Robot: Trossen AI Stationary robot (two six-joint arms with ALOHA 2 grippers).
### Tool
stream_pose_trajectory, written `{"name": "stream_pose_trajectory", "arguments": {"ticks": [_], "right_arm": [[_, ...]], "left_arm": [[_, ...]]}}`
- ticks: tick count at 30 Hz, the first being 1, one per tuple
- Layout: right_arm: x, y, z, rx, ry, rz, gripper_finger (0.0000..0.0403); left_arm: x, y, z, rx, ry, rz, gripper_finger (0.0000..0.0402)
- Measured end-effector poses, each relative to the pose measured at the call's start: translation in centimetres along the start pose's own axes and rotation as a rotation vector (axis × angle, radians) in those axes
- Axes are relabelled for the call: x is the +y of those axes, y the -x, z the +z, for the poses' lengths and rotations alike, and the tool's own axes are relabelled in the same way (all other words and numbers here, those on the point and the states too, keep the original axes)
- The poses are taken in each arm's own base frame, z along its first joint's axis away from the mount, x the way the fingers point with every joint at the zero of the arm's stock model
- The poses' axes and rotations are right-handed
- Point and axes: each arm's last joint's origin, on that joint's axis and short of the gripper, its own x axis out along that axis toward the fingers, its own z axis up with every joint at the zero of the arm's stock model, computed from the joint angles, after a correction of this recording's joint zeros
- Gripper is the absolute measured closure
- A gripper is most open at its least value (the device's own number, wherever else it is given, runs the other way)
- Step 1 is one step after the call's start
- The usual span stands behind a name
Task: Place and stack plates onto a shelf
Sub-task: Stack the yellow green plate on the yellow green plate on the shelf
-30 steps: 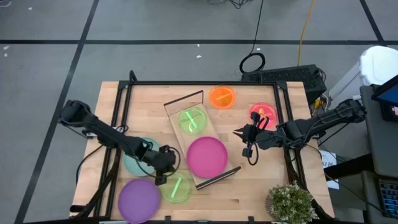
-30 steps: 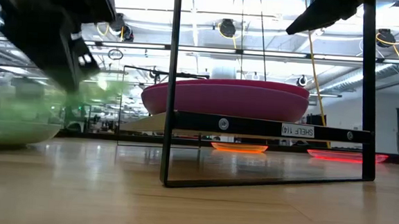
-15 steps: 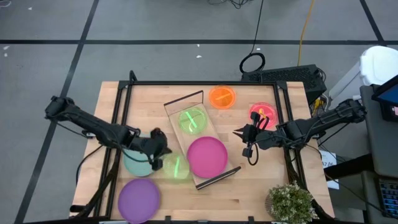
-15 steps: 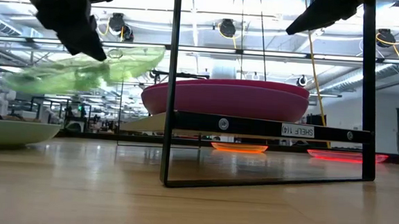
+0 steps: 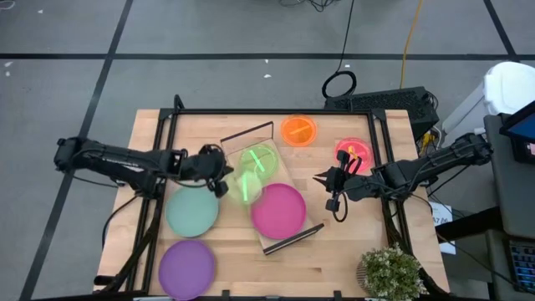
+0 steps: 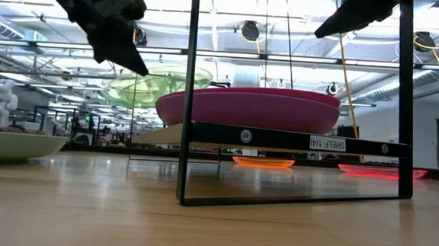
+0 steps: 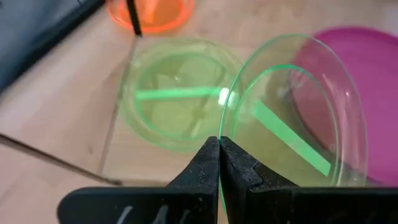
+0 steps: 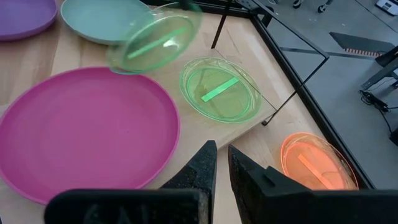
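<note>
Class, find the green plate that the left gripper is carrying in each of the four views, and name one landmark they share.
High view: carried green plate at centre, over the shelf, in the left gripper.
Low view: upper left of centre, lifted.
Left wrist view: right of centre, pinched at its rim.
Right wrist view: top centre, tilted.
Shared landmark: the magenta plate on the shelf.

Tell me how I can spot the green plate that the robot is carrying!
Find the wooden shelf in the middle of the table, with a big magenta plate on it. Just above its other end, the left pincer holds a see-through green plate by its rim. Another green plate lies flat on the shelf, but the carried one is tilted and up in the air.
</note>
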Motion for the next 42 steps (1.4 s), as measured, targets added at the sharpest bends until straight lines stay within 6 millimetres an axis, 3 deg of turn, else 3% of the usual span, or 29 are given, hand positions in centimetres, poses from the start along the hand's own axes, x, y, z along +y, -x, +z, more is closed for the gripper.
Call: {"name": "stream_pose_trajectory", "arguments": {"ticks": [12,16,26,36,42], "right_arm": [[0.0,0.0,0.0,-0.001,0.0,-0.004,0.0376],[0.0,0.0,0.0,-0.001,0.0,-0.004,0.0376],[0.0,0.0,0.0,-0.001,0.0,-0.004,0.0376],[0.0,0.0,0.0,-0.001,0.0,-0.004,0.0376],[0.0,0.0,0.0,0.0,0.0,-0.004,0.0376]], "left_arm": [[3.2,-0.8,2.5,-0.164,0.14,0.086,0.0399],[3.5,-1.1,2.6,-0.168,0.223,0.092,0.0399],[3.2,-4.4,2.6,-0.159,0.243,0.085,0.0399],[5.2,-4.7,2.8,-0.16,0.305,0.147,0.0399],[5.3,-5.5,2.6,-0.13,0.282,0.157,0.0399]]}}
